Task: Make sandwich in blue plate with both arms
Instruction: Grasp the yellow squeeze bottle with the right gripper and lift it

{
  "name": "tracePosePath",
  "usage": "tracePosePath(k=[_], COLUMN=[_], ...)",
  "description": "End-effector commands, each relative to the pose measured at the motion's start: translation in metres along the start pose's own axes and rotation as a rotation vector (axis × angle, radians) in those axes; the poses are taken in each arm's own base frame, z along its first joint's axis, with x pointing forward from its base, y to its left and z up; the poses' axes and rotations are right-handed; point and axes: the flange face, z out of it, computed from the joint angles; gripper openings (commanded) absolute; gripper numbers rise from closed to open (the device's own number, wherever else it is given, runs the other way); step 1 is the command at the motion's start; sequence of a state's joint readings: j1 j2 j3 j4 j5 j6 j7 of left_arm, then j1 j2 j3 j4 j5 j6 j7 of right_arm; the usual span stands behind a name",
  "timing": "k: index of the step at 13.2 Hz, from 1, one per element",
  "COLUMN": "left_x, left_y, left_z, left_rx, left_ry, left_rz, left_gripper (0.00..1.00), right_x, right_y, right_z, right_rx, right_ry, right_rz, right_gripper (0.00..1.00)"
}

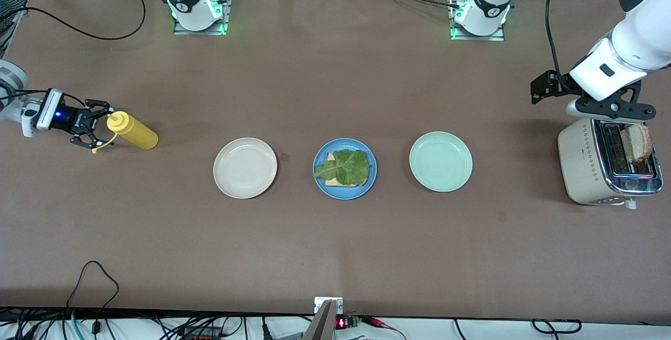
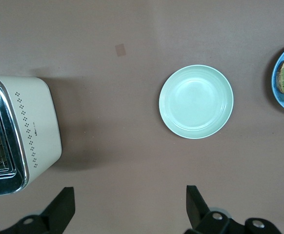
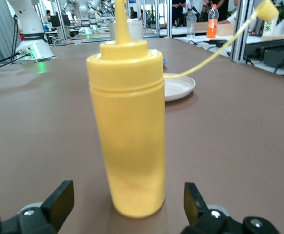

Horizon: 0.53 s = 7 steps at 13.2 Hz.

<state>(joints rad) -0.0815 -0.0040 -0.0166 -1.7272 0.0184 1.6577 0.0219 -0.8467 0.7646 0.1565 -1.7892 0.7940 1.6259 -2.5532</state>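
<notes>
Blue plate sits mid-table, between the cream plate and the pale green plate. On it: one toast slice under a ruffled lettuce leaf. No top slice yet, so the sandwich is half built.

The missing bread slice stands upright in the slot of the toaster, near the table edge at the left arm's end. Left gripper hangs high over bare table beside the toaster, fingers spread wide, nothing held. The slice stands on edge along the slot's length; the left gripper is holding still, off to its side. Left arm is clearly the nearer one.

Right gripper is low at the right arm's end, fingers released, flanking the yellow squeeze bottle without pinching it.
</notes>
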Motion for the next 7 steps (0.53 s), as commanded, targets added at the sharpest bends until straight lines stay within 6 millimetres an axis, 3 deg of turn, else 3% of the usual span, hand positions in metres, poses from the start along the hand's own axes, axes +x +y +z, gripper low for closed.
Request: tracePosePath(k=[1, 7], left_x=[0.000, -0.001], left_y=[-0.001, -0.001], left_z=[-0.002, -0.003], left_rx=[0.000, 0.000], left_ry=[-0.004, -0.002], left_rz=[-0.007, -0.007], left_gripper=[1.00, 1.00], right_x=[0.004, 0.007], right_y=[0.011, 0.020], right_z=[0.022, 0.063], right_rx=[0.014, 0.070], right_ry=[0.063, 0.073], right_rz=[-0.034, -0.041], right_gripper=[1.00, 1.00])
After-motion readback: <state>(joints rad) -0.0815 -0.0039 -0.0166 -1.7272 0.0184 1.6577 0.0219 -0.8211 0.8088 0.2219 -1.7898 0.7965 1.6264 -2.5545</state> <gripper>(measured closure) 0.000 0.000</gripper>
